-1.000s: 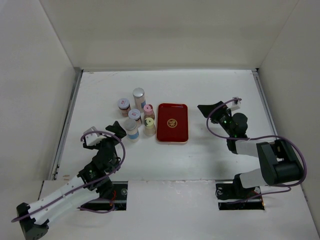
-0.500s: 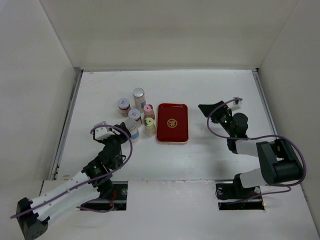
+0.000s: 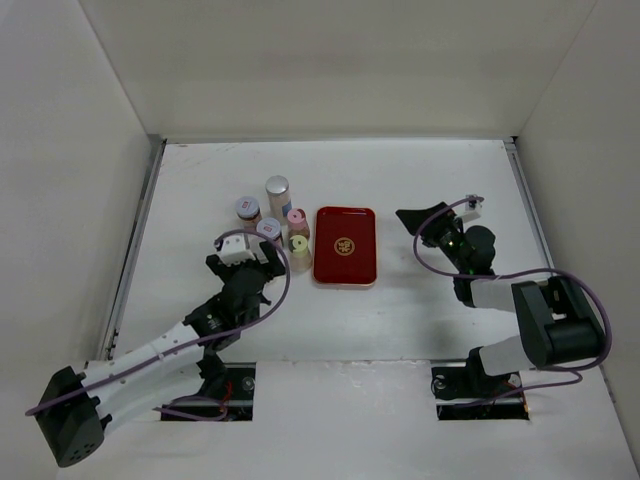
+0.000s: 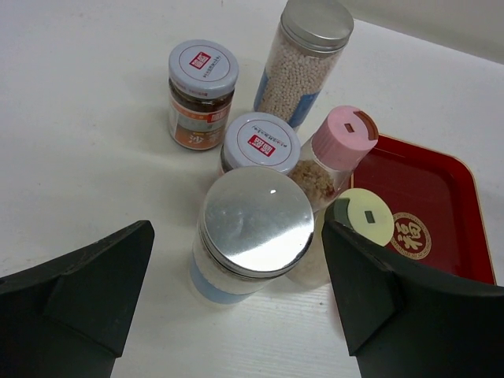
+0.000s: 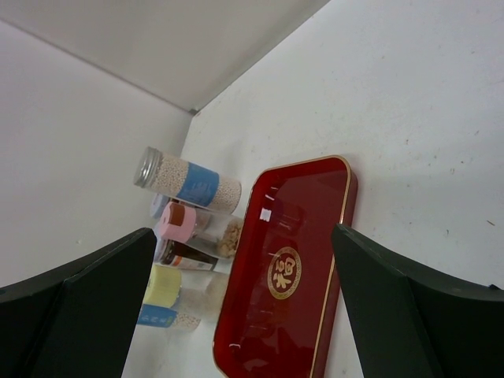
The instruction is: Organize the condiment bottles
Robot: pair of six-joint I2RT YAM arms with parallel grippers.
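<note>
Six condiment bottles stand in a cluster left of the red tray (image 3: 345, 226). In the left wrist view I see a short silver-capped, blue-labelled jar (image 4: 256, 220), two whitish-lidded jars (image 4: 203, 69) (image 4: 257, 142), a tall silver-capped jar of white beads (image 4: 303, 71), a pink-lidded bottle (image 4: 346, 138) and a yellow-lidded one (image 4: 362, 220). My left gripper (image 4: 236, 236) is open, its jaws either side of the short silver-capped jar with gaps on both sides. In the top view the left gripper (image 3: 256, 262) hides that jar. My right gripper (image 3: 418, 217) is open and empty, right of the tray.
The tray (image 4: 429, 189) is empty and lies just right of the bottles; the right wrist view shows the tray (image 5: 315, 205) with the bottles beyond it. White walls enclose the table on the left, back and right.
My left arm has swung right and forward to the bottle cluster, and its open jaws now straddle the short silver-capped jar. The right arm has not moved.
</note>
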